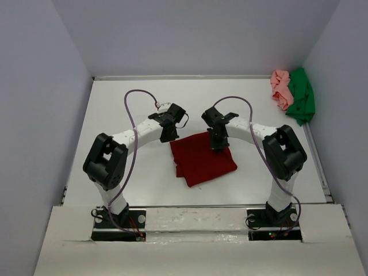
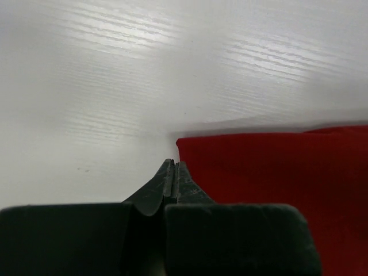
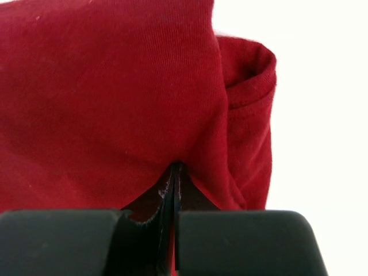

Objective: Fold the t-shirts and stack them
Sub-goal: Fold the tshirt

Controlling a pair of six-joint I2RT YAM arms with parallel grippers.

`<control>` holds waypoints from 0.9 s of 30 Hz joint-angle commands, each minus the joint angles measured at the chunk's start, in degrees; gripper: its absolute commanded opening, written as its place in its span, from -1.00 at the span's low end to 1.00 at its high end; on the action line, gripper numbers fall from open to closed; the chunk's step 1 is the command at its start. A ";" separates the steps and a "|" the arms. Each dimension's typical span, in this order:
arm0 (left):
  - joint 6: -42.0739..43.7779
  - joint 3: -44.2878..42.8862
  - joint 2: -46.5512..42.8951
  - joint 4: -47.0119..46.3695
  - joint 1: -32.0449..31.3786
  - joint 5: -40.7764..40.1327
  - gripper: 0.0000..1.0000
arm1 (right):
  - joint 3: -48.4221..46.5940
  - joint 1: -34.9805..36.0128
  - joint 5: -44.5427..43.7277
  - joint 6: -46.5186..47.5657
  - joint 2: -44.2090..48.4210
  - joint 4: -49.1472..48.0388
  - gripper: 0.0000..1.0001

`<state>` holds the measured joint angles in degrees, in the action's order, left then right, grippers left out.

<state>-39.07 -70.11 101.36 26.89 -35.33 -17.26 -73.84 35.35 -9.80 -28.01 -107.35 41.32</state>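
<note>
The dark red t-shirt [image 1: 202, 161] lies folded into a rough rectangle at the table's middle. My right gripper [image 1: 218, 145] is down on its far right part; in the right wrist view the red cloth [image 3: 115, 103] tents up into the shut jaws [image 3: 176, 167], so it is pinched. My left gripper [image 1: 168, 138] stands at the shirt's far left corner. In the left wrist view its jaws [image 2: 174, 165] are shut with no cloth seen between them, the tips right beside the flat shirt's edge [image 2: 276, 167]. The pale pink t-shirt [image 1: 281, 89] and the bright green t-shirt [image 1: 302, 96] lie crumpled in the far right corner.
The white table [image 1: 126, 109] is closed in by pale walls at the left, back and right. Purple cables [image 1: 135, 109] loop over both arms. The arm bases sit on a board at the near edge [image 1: 190, 221].
</note>
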 commanded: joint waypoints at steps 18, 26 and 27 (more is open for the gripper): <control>-5.58 15.15 -19.79 1.07 -10.64 3.45 -0.68 | -8.17 1.74 -6.02 2.08 12.33 12.12 -1.00; -6.89 26.68 -31.92 -7.11 -10.02 11.79 0.88 | -2.27 1.74 -3.83 3.75 20.23 9.92 -1.00; -7.07 28.95 -32.97 -8.16 -9.93 12.50 0.92 | -2.27 1.74 -3.56 3.84 21.03 9.83 -1.00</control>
<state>-44.80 -46.17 75.11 25.54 -45.84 -9.98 -76.27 36.58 -14.41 -25.61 -93.47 53.30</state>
